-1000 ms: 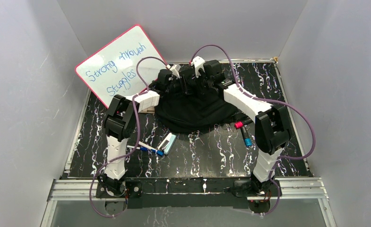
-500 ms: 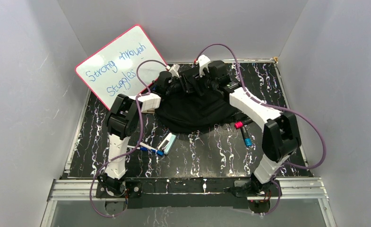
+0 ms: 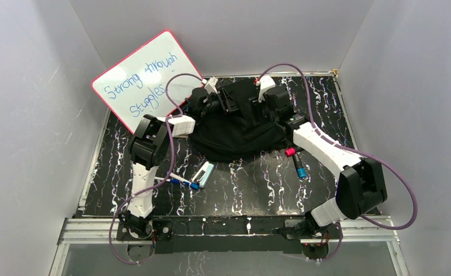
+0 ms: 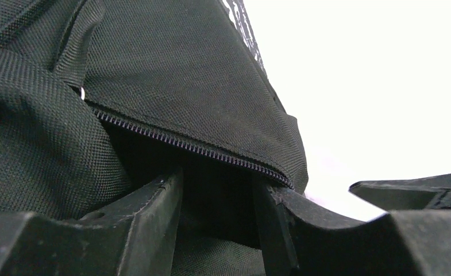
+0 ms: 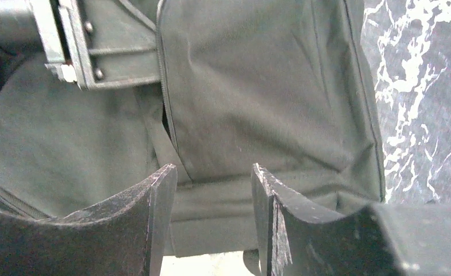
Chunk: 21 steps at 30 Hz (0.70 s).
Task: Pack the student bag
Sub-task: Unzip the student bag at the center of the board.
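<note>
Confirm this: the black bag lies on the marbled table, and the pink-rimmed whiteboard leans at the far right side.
Not quite. The top external view shows the pink-rimmed whiteboard leaning at the far left side, not the right. The black bag does lie on the marbled table.

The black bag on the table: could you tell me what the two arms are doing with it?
Both arms reach over the bag, at its opening. The left gripper sits open at the edge of the zip; the right gripper is open too, facing the fabric and holding nothing. Pens and markers lie on the table, not yet packed.
</note>
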Available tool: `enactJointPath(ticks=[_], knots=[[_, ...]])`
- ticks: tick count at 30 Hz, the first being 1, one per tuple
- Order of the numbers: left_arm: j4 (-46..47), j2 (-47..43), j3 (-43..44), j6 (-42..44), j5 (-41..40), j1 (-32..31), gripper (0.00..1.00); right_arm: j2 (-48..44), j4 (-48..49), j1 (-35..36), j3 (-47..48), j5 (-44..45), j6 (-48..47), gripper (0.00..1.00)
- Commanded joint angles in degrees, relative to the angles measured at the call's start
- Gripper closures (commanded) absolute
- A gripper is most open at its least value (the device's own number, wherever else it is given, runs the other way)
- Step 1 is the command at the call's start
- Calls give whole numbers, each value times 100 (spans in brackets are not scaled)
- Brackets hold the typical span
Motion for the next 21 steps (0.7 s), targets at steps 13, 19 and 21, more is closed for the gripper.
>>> enactJointPath(ticks=[13,19,21], knots=[[445,-444,-206,80,-22,-31,33,-839,66,-132,-753,561,795,34],[431,-433,-235,86,-54,-31,11,-943,-3,-144,-879,552,851,34],[351,-456,-235,121,-95,-31,9,-982,-28,-143,-902,556,865,33]])
